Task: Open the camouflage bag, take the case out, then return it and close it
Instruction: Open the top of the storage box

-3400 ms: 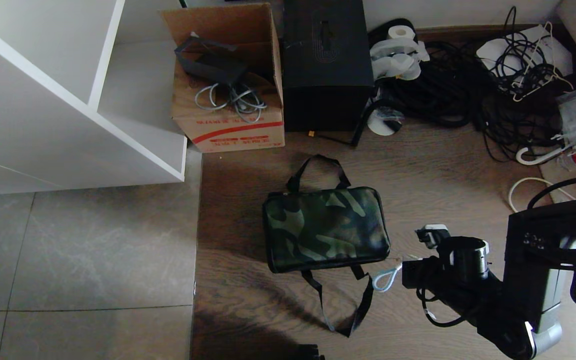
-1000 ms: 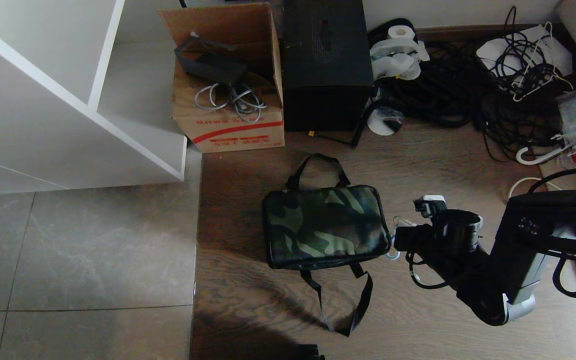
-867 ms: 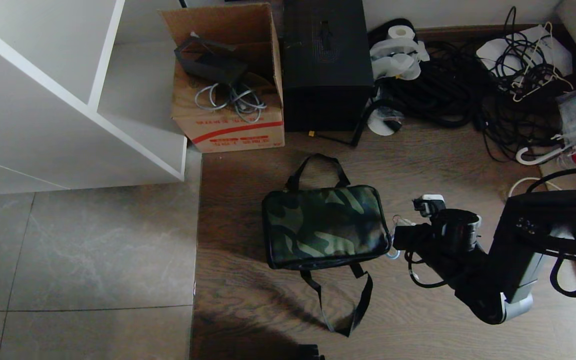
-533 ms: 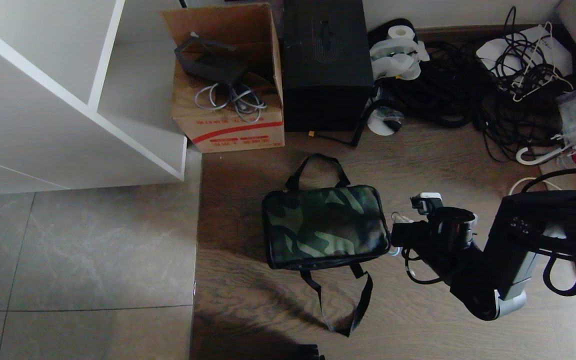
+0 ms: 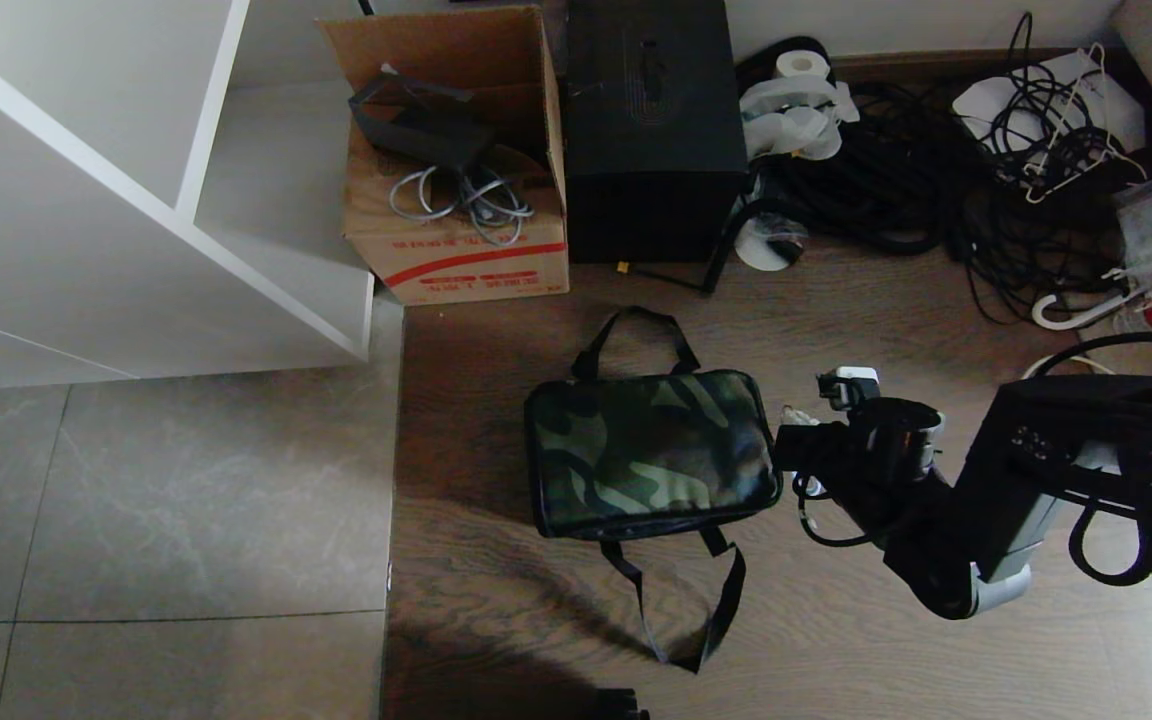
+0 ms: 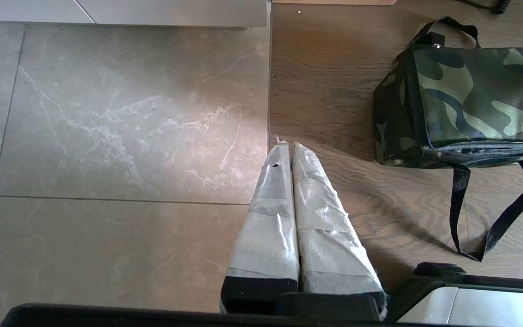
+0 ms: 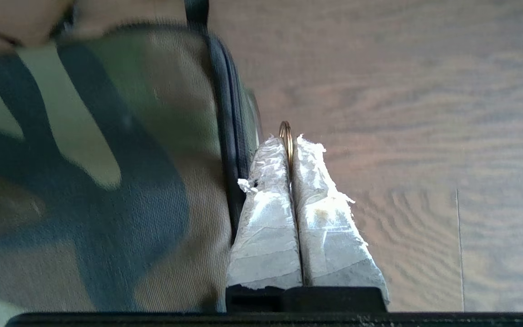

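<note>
Though its red print (image 5: 476,283) blurs, the cardboard box (image 5: 456,150) bears writing.

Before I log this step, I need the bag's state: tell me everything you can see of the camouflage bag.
The camouflage bag is a soft, rectangular green-camouflage fabric bag lying flat on the wooden floor, partly unzipped, with black zip edging along its side. One black strap handle loops toward the boxes, another trails the opposite way. At its right end the right gripper is shut on a metal ring beside the zip.
</note>
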`<state>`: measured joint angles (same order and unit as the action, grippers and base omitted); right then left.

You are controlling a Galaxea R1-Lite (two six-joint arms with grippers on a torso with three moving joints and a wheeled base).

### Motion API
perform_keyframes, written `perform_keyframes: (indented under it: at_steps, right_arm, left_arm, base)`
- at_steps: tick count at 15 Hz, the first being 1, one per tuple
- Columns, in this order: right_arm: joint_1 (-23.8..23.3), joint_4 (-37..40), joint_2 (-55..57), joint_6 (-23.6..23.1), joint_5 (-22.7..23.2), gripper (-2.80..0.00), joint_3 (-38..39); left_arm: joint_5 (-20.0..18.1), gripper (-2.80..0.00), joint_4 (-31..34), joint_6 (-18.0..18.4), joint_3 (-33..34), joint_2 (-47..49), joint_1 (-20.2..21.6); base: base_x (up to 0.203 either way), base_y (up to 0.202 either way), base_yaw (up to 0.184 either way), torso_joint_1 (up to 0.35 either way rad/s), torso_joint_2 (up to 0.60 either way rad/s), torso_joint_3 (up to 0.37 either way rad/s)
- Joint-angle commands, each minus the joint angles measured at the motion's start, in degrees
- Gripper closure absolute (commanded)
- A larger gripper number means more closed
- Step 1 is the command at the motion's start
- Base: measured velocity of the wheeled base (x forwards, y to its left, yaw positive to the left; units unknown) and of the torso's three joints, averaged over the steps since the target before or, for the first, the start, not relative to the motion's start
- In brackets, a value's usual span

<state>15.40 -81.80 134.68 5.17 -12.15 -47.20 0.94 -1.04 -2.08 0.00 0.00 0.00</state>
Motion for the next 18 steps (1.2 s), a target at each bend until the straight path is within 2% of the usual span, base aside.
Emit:
perform_keyframes:
  at_steps: [1,18]
  right_arm:
    - [0.1,-0.5,0.1,0.3,0.0,0.0,-1.5]
    - [0.7,-0.5,2.2,0.3,0.0,0.0,-8.8]
  left_arm:
    - [0.0,0.0,0.0,0.0,0.5,0.0,0.0]
    - [0.0,0.0,0.0,0.0,0.5,0.0,0.0]
  base:
    - [0.0,0.0,0.0,0.0,0.0,0.0]
    - [0.0,0.0,0.0,0.0,0.0,0.0]
